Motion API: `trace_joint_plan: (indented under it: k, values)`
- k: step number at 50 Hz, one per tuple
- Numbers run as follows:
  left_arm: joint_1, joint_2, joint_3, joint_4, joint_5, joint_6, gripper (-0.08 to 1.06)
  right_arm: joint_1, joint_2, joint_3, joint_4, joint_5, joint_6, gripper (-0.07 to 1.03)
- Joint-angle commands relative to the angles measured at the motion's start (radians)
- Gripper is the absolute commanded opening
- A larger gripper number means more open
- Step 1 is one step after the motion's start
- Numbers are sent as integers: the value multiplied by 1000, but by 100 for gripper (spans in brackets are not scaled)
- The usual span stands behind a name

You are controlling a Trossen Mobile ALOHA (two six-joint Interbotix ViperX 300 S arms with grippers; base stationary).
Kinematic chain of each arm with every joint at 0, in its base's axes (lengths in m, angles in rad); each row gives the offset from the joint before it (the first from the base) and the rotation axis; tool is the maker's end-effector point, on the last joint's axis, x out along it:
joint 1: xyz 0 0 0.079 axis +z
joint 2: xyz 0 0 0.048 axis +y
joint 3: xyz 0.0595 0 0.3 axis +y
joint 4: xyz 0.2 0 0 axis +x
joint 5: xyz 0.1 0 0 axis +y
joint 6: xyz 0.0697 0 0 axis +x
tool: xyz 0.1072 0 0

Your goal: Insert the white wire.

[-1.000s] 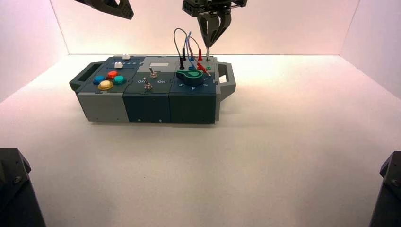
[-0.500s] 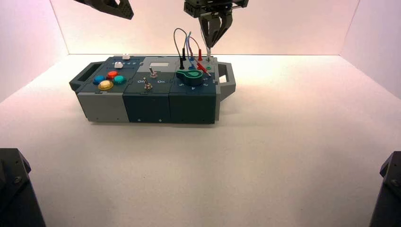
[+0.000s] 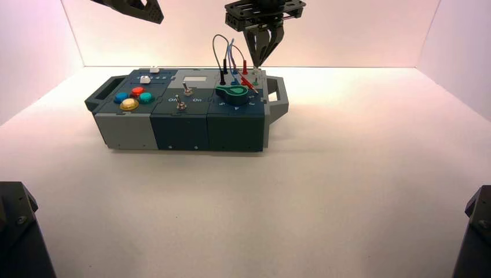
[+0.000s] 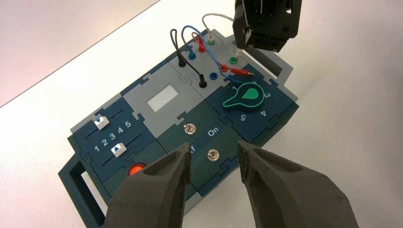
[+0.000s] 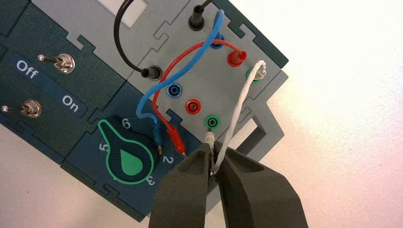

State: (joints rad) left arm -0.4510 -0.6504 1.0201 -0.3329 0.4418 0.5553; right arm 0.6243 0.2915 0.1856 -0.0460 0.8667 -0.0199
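The white wire point(image 5: 240, 102) loops up from a green socket point(image 5: 256, 74) at the box's far right corner, where one plug sits. My right gripper point(image 5: 212, 151) is shut on the wire's other plug point(image 5: 208, 136), whose tip hangs just above a second green socket point(image 5: 212, 122). In the high view the right gripper point(image 3: 259, 62) points down over the wire panel at the box's right end. The left wrist view shows the white wire point(image 4: 216, 15) arching to that gripper. My left gripper point(image 4: 214, 159) is open and empty, high above the toggle switches.
A black wire point(image 5: 119, 45) is plugged at both ends. The red wire point(image 5: 173, 135) and the blue wire point(image 5: 154, 128) have loose plugs lying by the green knob point(image 5: 126, 159). The box's handle point(image 3: 279, 95) is beside the panel. Buttons point(image 3: 134, 97) sit at the left end.
My right gripper has come down slightly toward the wire panel and tilted, still shut on the plug. The left arm has not moved.
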Motion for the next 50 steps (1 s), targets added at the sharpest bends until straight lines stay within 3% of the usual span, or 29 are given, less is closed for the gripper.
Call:
trace_joint_plan:
  k: [1, 50]
  values:
    - [3, -6, -12, 2, -6, 6, 53, -2, -21, -32, -2, -11, -2, -2]
    - [3, -9, -12, 2, -6, 6, 53, -20, -2, -40, -2, -9, -2, -2]
